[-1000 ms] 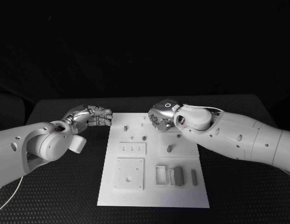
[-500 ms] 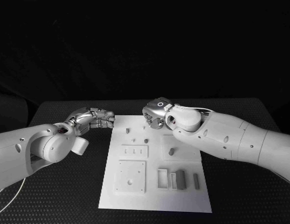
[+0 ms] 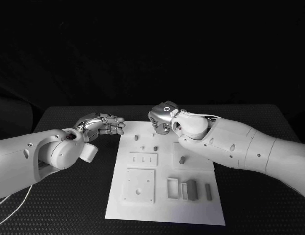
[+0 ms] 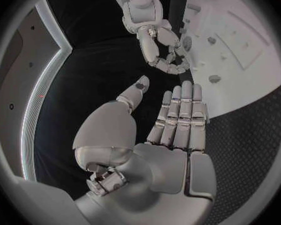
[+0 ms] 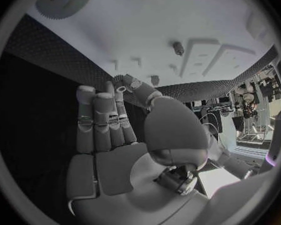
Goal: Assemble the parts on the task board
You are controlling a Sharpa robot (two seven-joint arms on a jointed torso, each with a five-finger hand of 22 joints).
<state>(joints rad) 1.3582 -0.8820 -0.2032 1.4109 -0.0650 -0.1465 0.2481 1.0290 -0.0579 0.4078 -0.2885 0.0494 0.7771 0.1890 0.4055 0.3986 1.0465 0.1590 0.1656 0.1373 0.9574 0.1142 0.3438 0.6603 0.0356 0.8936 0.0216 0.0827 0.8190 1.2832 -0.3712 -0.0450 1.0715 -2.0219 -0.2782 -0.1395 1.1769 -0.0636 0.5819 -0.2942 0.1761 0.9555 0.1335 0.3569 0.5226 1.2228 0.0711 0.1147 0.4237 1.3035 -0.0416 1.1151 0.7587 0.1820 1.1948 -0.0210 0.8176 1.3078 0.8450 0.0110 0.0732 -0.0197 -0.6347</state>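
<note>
Over the last second the right arm has crept toward the far end of the task board [image 3: 165,205], so the right robot hand [image 3: 163,116] now hangs over its far edge and the left robot hand [image 3: 104,124] stays just off its far left corner (grasp already made, I judge). The left holds nothing, fingers loosely extended in its wrist view; the right pinches a small gear-like part. The other small parts [image 3: 182,159] lie untouched on the board, with bare worktop [image 3: 67,200] either side for moving.

Pretty dim all round, background is pure black, and only the white board [image 3: 165,181] and robot arms really catch the light. Wrist views have heavy fisheye bending and dark rims, with soft glare on the metal fingers [image 4: 178,110].
</note>
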